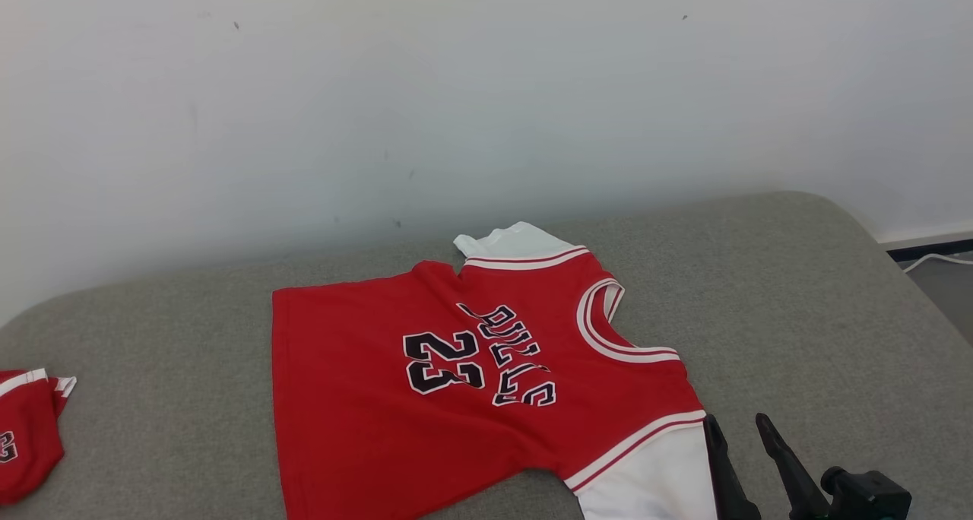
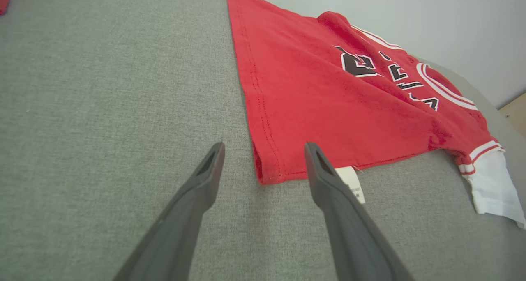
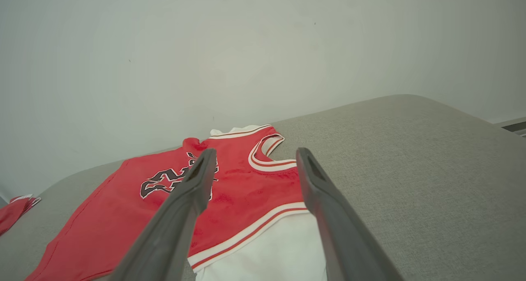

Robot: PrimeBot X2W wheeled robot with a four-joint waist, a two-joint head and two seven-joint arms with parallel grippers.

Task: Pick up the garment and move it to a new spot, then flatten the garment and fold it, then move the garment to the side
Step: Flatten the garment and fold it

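jersey: red jersey (image 1: 426, 398) lies spread front-up on the grey cushion (image 1: 798, 299), around the middle, collar toward the robot's right, hem toward its left
left wrist view adds: white care tag (image 2: 353, 182) poking out at the near hem corner, hem stitching, some wrinkles in the cloth
head view adds: white cable (image 1: 935, 260) on the floor past the cushion's right edge, wall (image 1: 456, 87) right behind the cushion
left gripper (image 2: 265, 149): fingers spread wide, empty, tips either side of the near hem corner; contact with the cushion can't be told
right gripper (image 1: 736, 429): fingers wide apart, empty, just beside the near white sleeve (image 1: 654, 482)
edges: far white sleeve (image 1: 517, 240) close to the cushion's back edge
open room: bare cushion right of the collar, and between the hem and the second red garment (image 1: 26, 429) at the left edge
counts: 1 spread jersey, 2 white sleeves, 1 bunched second red garment, 2 grippers
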